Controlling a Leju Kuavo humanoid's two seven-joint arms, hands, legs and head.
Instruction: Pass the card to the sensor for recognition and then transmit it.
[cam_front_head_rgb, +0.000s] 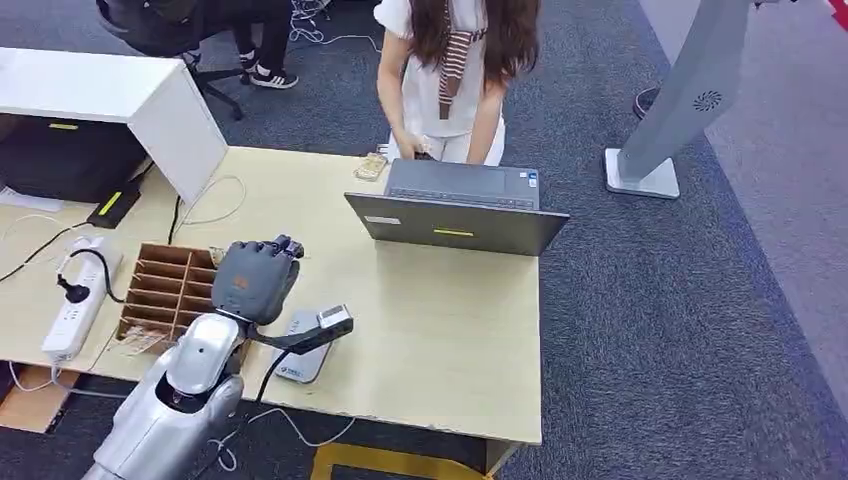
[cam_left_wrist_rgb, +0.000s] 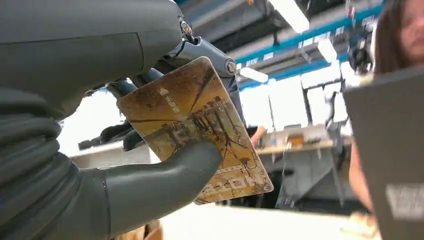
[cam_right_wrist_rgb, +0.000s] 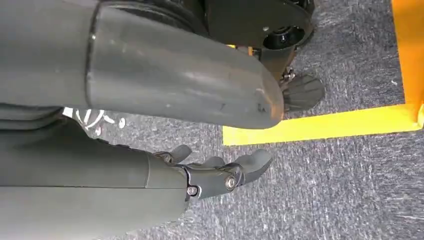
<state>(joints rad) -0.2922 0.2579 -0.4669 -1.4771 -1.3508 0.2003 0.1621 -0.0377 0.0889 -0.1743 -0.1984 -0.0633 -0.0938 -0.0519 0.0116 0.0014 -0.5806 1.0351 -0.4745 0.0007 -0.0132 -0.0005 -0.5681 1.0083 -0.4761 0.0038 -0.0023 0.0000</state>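
Observation:
My left hand (cam_front_head_rgb: 256, 279) hovers above the front left part of the pale table (cam_front_head_rgb: 450, 330), back of the hand toward the head camera. Its thumb and fingers pinch a worn brown-and-gold card (cam_left_wrist_rgb: 200, 125), which stands upright in the left wrist view. Just below and to the right of the hand lies the sensor, a flat grey reader (cam_front_head_rgb: 302, 364). The card is above the reader, not touching it. My right hand (cam_right_wrist_rgb: 210, 177) hangs over the grey carpet, fingers loosely apart and holding nothing.
A wooden divided box (cam_front_head_rgb: 165, 290) and a white power strip (cam_front_head_rgb: 75, 300) sit left of my hand. An open laptop (cam_front_head_rgb: 460, 210) stands at the table's far side with a person (cam_front_head_rgb: 450, 70) behind it. Another card (cam_front_head_rgb: 371, 166) lies near the person.

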